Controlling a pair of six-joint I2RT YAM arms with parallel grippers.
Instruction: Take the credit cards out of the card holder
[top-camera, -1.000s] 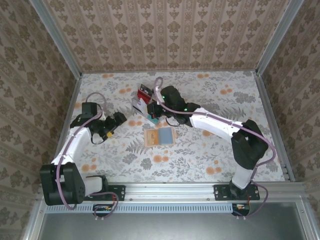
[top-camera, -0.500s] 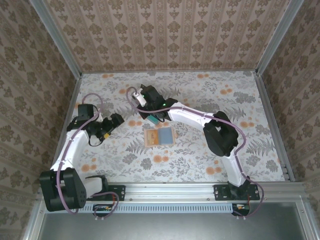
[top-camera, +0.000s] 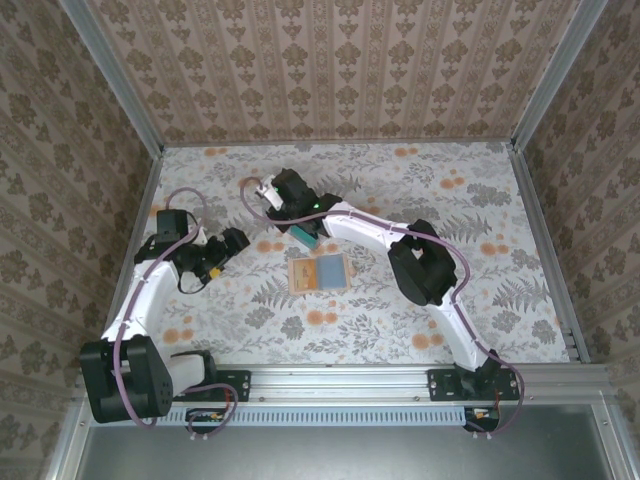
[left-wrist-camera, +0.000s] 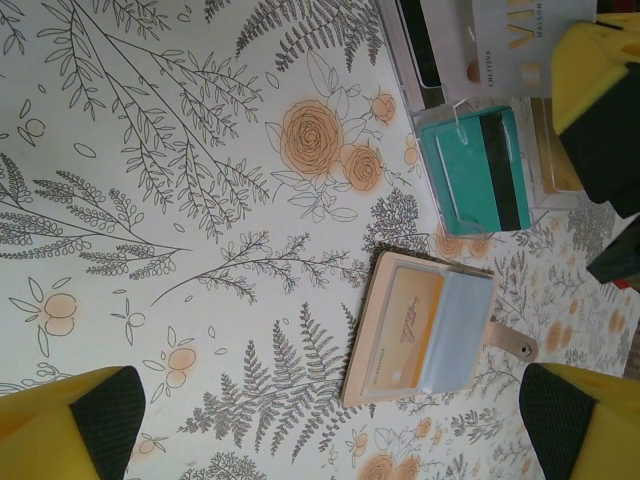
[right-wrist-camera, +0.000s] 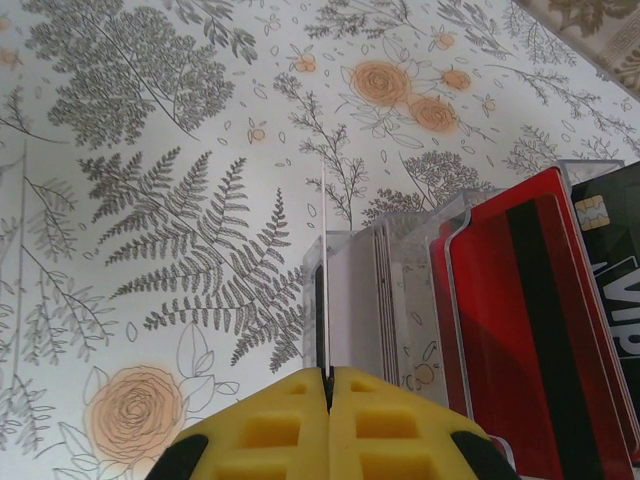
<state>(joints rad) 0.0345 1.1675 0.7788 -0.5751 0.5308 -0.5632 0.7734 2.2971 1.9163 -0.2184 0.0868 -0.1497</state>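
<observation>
Card holder (top-camera: 320, 272) lies open mid-frame with an orange card (left-wrist-camera: 408, 318) left inside. The right jaws, clamped on a credit card (right-wrist-camera: 323, 230), have swung left to the clear stand (right-wrist-camera: 400, 250). The left jaws gape empty.

There is one card holder (left-wrist-camera: 418, 338), and one clear tiered stand (right-wrist-camera: 400, 260) at its eleven o'clock in the top view. At least six cards can be counted: one orange-yellow card (left-wrist-camera: 410, 325), one teal card (left-wrist-camera: 473, 170), one red-and-black card (right-wrist-camera: 520, 320), one black card (right-wrist-camera: 612, 250), one grey black-striped card and one thin card (right-wrist-camera: 322, 250) seen edge-on.
</observation>
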